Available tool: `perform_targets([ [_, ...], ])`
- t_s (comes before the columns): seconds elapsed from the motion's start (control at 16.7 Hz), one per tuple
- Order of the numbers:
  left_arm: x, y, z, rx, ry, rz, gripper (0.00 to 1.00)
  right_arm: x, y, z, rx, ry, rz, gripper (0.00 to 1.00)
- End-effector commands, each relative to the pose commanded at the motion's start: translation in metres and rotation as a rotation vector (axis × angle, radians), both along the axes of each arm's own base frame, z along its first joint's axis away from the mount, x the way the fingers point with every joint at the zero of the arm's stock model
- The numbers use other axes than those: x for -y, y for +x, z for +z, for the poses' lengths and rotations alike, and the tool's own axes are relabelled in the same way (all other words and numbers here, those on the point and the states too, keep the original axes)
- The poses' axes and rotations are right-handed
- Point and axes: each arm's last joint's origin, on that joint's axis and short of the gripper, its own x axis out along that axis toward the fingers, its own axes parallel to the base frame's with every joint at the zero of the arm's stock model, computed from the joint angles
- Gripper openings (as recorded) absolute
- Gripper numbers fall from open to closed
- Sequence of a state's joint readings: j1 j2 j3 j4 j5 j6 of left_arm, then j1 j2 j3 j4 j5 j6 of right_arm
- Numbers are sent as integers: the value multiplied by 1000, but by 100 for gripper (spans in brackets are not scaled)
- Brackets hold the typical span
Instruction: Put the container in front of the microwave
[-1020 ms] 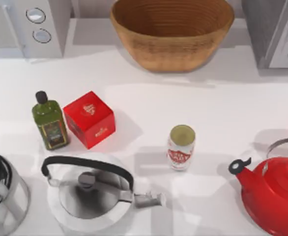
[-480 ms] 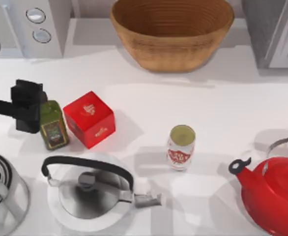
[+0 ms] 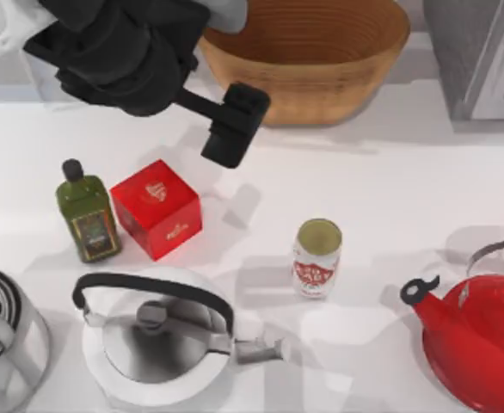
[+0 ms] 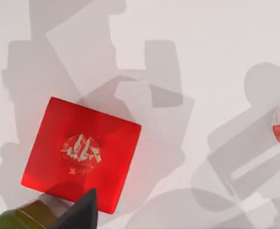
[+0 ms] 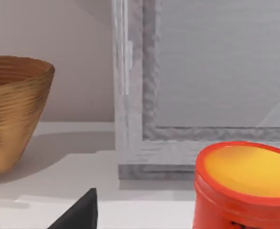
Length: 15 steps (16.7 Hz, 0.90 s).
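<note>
Since half a second ago your left gripper [image 3: 231,127] has swung from beside the oil bottle [image 3: 86,212] up toward the worktop's [image 3: 381,185] back edge, in front of the wicker bowl [image 3: 302,56]; you cannot tell how its fingers stand. Your container [image 3: 317,257] stands upright mid-worktop, well apart from the back left corner, which the arm covers. Between lie the red cube box [image 3: 157,208] and, nearer the front edge, the steel kettle [image 3: 159,337]; a red kettle [image 3: 480,337] sits front right
</note>
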State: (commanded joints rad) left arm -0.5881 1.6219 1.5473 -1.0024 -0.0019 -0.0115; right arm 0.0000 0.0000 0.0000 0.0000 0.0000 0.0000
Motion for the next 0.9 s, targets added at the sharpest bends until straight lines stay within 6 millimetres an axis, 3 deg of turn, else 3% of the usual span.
perform_targets([
  [0.24, 77, 28, -34, -187, 138, -117, 100, 0, 0, 0, 0, 0, 0, 100],
  [0.48, 133, 34, -76, -317, 256, -197, 100, 0, 0, 0, 0, 0, 0, 100],
  [0.66, 154, 32, -97, -370, 310, -228, 100, 0, 0, 0, 0, 0, 0, 100],
  [0.9, 157, 32, -101, -378, 318, -233, 100, 0, 0, 0, 0, 0, 0, 100],
])
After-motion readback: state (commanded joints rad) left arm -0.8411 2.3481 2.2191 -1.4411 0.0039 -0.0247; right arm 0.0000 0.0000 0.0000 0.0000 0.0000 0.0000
